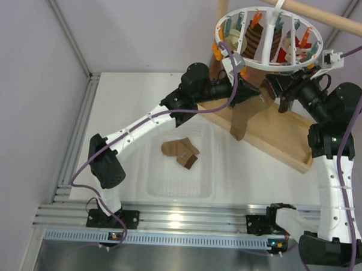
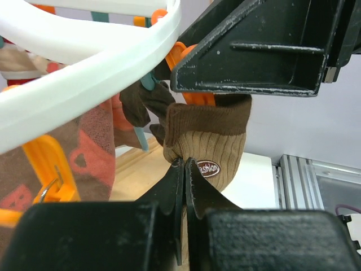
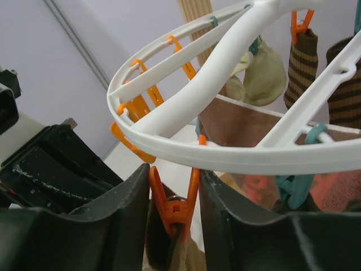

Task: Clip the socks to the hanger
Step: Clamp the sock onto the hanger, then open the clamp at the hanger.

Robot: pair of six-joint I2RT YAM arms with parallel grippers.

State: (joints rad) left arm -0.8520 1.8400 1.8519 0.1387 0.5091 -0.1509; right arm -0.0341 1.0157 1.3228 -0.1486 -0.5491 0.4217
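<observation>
Arms (image 1: 147,121) (image 1: 332,172) aloft; left jaws tight on tan sock (image 2: 210,148), right jaws ajar astride peg (image 3: 172,210)

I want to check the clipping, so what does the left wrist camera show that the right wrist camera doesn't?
Only the left wrist: the left gripper shut on the tan sock, just beside its oval label. Only the right wrist: striped socks and a pale sock already hung on the far rim. Both: the white hanger, the orange peg, and the right gripper around that peg; whether it squeezes is unclear.
</observation>
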